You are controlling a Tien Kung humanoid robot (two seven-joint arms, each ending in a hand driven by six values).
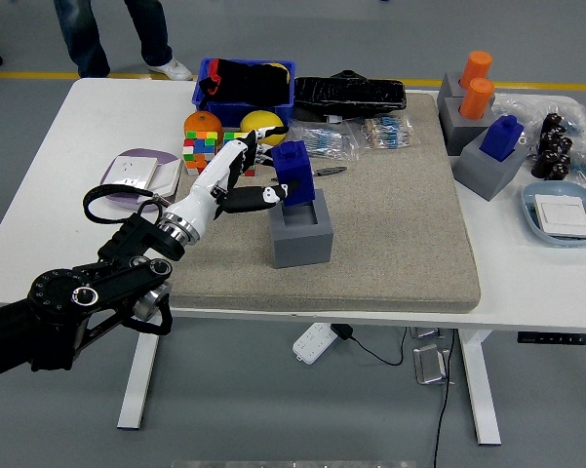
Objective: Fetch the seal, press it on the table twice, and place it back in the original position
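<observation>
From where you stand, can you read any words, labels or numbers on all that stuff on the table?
No text is readable.
White cards in the blue-grey tray: print too small.
Plastic packets behind the blue seal: markings blurred.
Purple-rimmed plate: no legible marks.
</observation>
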